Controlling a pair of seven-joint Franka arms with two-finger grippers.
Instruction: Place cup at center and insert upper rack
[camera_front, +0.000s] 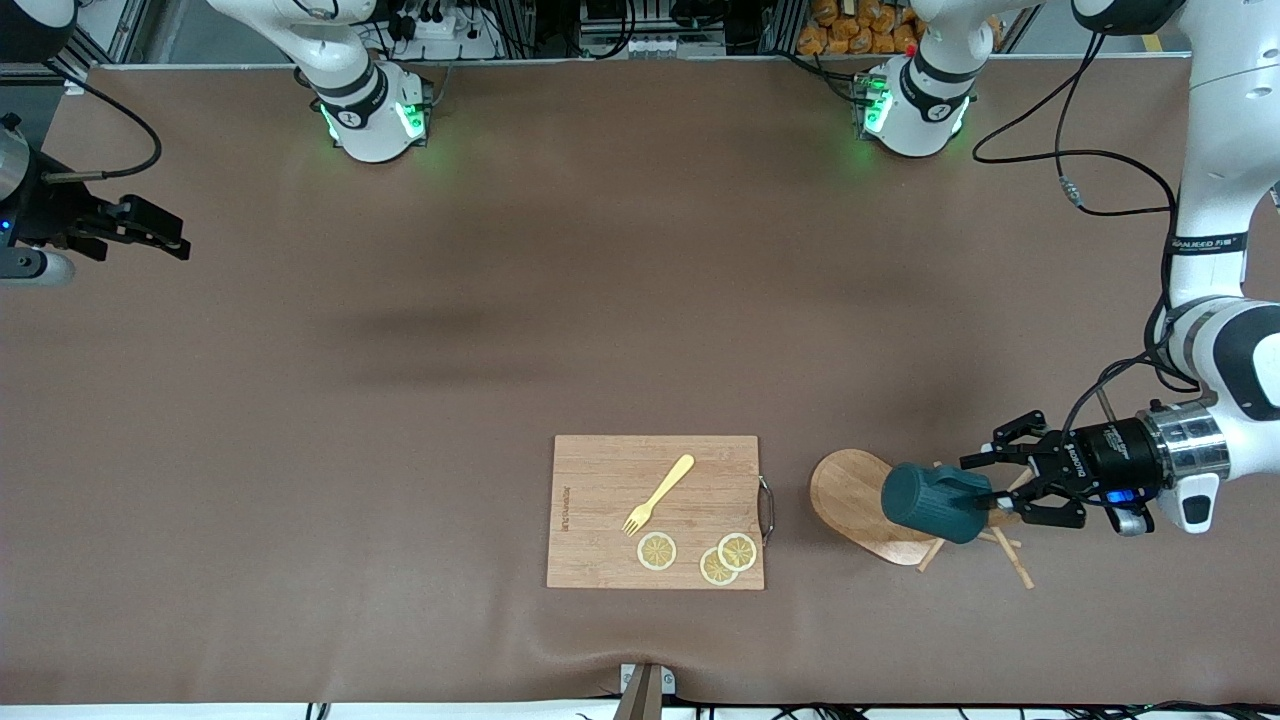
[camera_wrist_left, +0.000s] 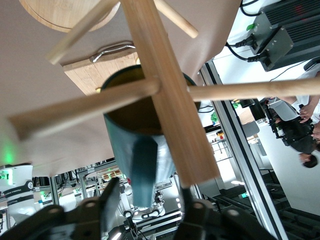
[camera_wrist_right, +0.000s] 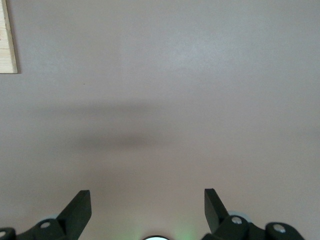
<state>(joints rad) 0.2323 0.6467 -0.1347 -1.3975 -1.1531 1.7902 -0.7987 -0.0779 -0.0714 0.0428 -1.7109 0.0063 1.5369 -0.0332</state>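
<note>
**Front, left wrist and right wrist views.** The rack (camera_front: 850, 490) (camera_wrist_left: 170, 110) stood upright on the table (camera_front: 400, 400); its long axis ran from the oval base toward the crossing pegs at about 4 o'clock in the front view, toward the left arm's end. The cup (camera_front: 930, 505) (camera_wrist_left: 125, 145) was on its side beside the post, between base and pegs; its mouth faced 3 o'clock, toward the left gripper (camera_front: 990, 480) (camera_wrist_left: 147, 200); whether it hung on a peg could not be told. The left gripper stood about half open, level with the cup, its fingers either side of the cup's handle without clamping it. The right gripper (camera_front: 165, 232) (camera_wrist_right: 147, 200) waited fully open and empty over bare table at the right arm's end. A cutting board (camera_front: 600, 480) lay at 9 o'clock of the rack, just beside the base; it carried a yellow fork (camera_front: 660, 492) and three lemon slices (camera_front: 657, 551); the pegs crossed between the gripper and the cup's mouth.
</note>
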